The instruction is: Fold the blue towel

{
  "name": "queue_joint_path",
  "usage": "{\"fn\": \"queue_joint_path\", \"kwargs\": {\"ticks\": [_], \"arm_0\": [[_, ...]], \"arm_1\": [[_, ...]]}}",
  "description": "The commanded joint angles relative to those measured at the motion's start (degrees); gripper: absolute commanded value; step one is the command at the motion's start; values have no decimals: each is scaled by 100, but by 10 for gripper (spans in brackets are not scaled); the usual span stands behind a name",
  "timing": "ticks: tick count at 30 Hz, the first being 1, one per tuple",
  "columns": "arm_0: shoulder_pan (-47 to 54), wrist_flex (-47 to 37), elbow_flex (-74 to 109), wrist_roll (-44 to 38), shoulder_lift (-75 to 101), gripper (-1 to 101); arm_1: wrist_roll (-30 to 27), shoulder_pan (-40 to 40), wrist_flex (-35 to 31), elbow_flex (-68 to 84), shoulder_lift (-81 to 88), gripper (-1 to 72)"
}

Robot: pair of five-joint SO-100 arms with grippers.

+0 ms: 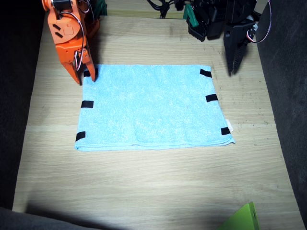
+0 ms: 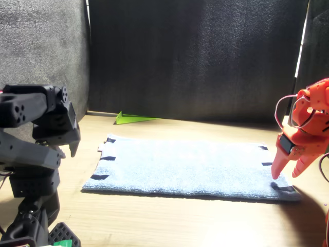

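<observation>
The blue towel (image 1: 151,108) lies flat on the wooden table, with short black tape strips (image 1: 211,97) along its two short edges and a small white tag (image 1: 230,126) at one side. It also shows spread out in the front view as the blue towel (image 2: 190,167). My right gripper (image 1: 85,75), orange, stands open with its tips down at the towel's far corner, by a black strip (image 2: 284,188); the right gripper (image 2: 287,174) holds nothing. My left gripper (image 1: 234,64), black, hangs shut above the table just beyond the opposite far corner, off the cloth; it is the left gripper (image 2: 72,147) in the front view.
A lime-green object corner (image 1: 242,218) pokes in at the table's near edge, seen as a flat lime-green object (image 2: 134,118) in the front view. Dark fabric walls (image 2: 195,56) close in the table. Cables and the arms' bases crowd the far edge.
</observation>
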Motion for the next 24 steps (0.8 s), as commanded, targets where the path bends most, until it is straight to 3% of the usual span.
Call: {"fn": "queue_joint_path", "kwargs": {"ticks": [1,9,24], "arm_0": [[53,0,-62,70,62,117],[44,-18,-53,70,62,119],[26,-70,-62,62,-18,118]], "arm_1": [[141,-167,-97,334,914,267],[141,-527,-264,976,2083,261],[167,-475,-176,-44,299,259]]}}
